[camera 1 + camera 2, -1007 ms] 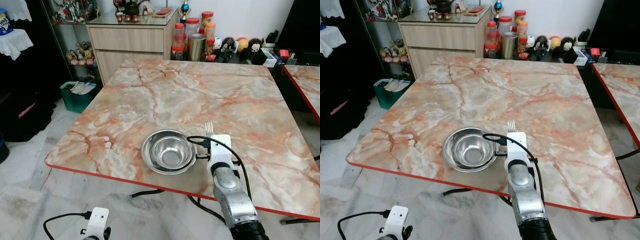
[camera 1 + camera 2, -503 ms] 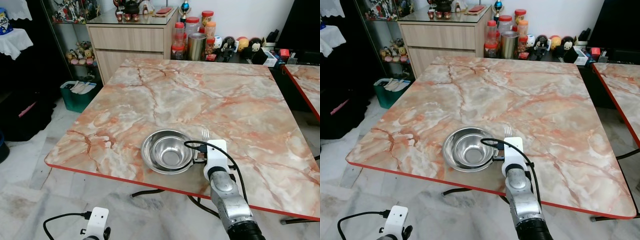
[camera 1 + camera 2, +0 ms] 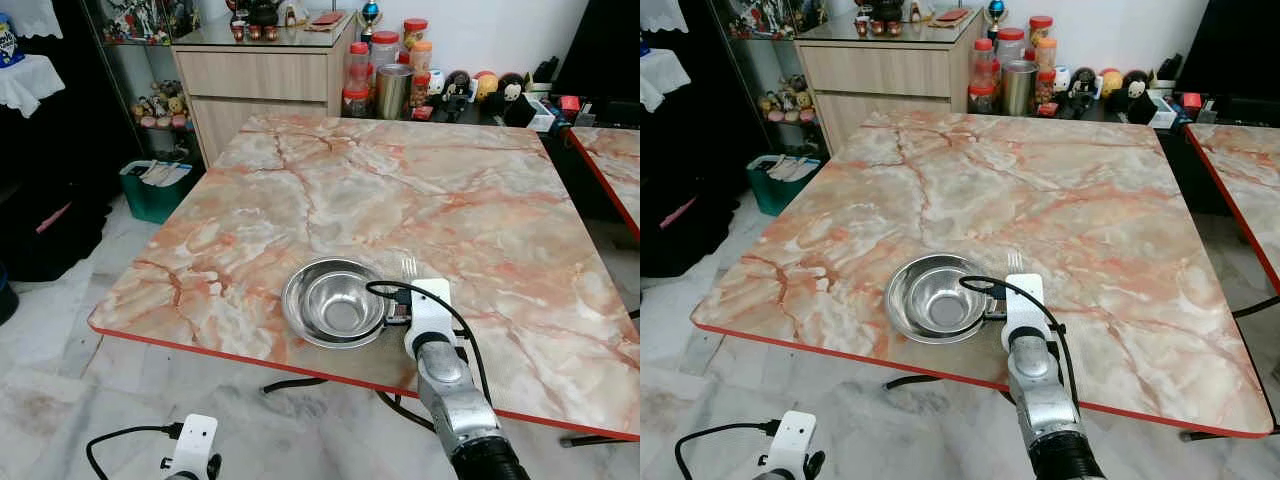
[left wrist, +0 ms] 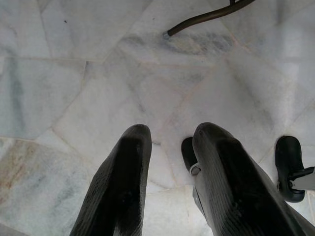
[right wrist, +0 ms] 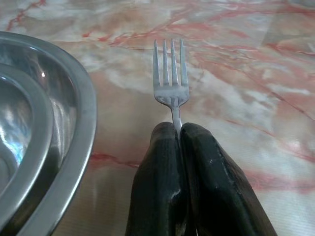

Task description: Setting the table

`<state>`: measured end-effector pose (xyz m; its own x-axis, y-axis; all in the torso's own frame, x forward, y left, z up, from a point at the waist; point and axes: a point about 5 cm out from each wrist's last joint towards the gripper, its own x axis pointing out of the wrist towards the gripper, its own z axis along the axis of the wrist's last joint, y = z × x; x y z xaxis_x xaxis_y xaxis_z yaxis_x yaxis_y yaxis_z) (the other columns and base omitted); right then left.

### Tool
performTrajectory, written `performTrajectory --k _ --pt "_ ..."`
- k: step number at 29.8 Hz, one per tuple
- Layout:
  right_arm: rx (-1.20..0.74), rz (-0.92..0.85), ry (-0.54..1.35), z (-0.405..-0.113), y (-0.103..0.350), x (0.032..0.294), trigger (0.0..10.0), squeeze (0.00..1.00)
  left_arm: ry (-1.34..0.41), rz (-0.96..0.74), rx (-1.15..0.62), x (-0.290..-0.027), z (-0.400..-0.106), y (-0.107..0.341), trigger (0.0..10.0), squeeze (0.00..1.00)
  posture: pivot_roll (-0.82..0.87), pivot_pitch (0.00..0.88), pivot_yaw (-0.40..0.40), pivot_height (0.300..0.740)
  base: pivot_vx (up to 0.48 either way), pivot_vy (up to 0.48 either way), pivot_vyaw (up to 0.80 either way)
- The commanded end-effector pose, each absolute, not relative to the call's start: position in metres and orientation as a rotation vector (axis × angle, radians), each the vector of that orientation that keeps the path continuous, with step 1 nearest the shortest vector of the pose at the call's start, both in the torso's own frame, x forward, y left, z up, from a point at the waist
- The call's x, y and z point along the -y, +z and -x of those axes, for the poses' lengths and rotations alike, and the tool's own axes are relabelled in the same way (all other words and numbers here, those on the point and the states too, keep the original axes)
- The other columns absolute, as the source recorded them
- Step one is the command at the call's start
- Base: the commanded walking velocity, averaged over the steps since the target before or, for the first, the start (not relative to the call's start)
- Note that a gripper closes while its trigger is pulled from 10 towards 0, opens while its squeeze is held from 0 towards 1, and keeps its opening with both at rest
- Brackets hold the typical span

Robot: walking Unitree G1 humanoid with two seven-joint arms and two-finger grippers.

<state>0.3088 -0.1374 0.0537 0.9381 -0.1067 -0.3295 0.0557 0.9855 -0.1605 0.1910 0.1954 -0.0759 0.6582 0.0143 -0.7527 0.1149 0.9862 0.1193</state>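
Steel fork (image 5: 171, 78) clenched in right tool (image 5: 179, 135), now lowered at bowl's (image 3: 336, 302) 3 o'clock on desk (image 3: 470, 200) (nearer placing spot). Left tool (image 4: 170, 147) idle, fingers apart.

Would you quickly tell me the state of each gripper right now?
Left gripper: jaws slightly apart, holding nothing, hanging over the floor.
Right gripper: jaws shut on the fork, beside the bowl.

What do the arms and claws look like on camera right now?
The right arm is silver metal with a black cuff, topped by a white wrist block with a looping black cable. Both the right claw and left claw have long, matte black, rounded fingers.
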Motion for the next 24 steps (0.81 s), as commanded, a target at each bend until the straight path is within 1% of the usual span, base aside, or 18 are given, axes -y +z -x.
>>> performTrajectory --k 1,24 --pt "-0.342 0.145 -0.088 -0.3099 0.054 0.1371 10.0 0.0 -0.051 -0.174 -0.87 -0.1995 -0.1881 -0.0771 10.0 0.0 -0.04 0.013 0.025 0.736 0.0 0.0 0.0" --pt "-0.358 0.142 -0.091 -0.3101 0.0484 0.1372 10.0 0.0 -0.049 -0.176 -0.869 -0.1998 -0.1885 -0.0769 10.0 0.0 -0.03 0.017 0.028 0.736 0.0 0.0 0.0"
